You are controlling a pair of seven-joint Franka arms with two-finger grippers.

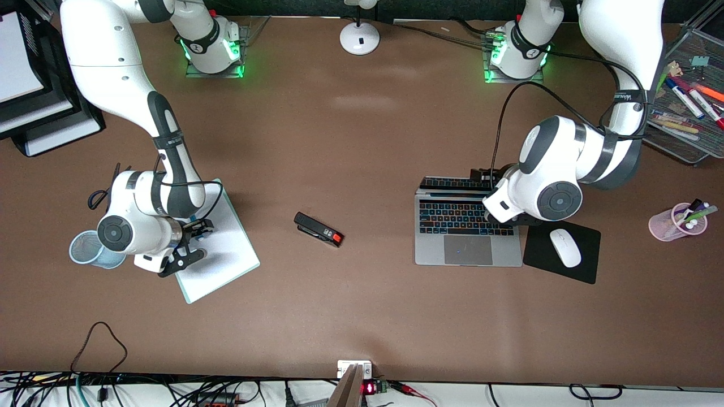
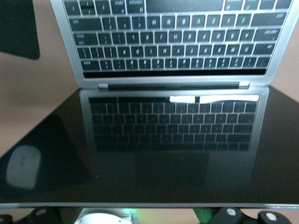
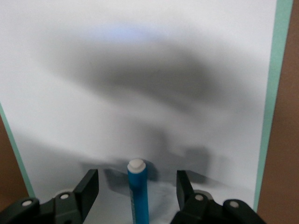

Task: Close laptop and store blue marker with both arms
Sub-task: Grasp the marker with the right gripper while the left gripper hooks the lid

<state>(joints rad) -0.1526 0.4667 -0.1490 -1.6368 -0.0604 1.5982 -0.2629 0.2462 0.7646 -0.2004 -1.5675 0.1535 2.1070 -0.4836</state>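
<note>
The blue marker (image 3: pixel 138 193), white end showing, lies on a white board with a green rim (image 1: pixel 226 254) at the right arm's end of the table. My right gripper (image 3: pixel 136 176) is down over it, open, a finger on each side and a gap to both. The laptop (image 1: pixel 468 237) stands open at the left arm's end, keyboard lit, its dark screen (image 2: pixel 154 154) tilted toward the keys. My left gripper (image 1: pixel 485 176) is at the screen's top edge with its finger mounts wide apart and nothing held. The lid hides its fingertips.
A black stapler (image 1: pixel 318 229) lies mid-table. A white mouse (image 1: pixel 565 247) sits on a black mousepad (image 1: pixel 585 265) beside the laptop. There is a pink pen cup (image 1: pixel 676 221), a mesh tray of markers (image 1: pixel 687 107), a blue mesh cup (image 1: pixel 85 249) beside the board, scissors (image 1: pixel 97 198) and a lamp base (image 1: pixel 360 38).
</note>
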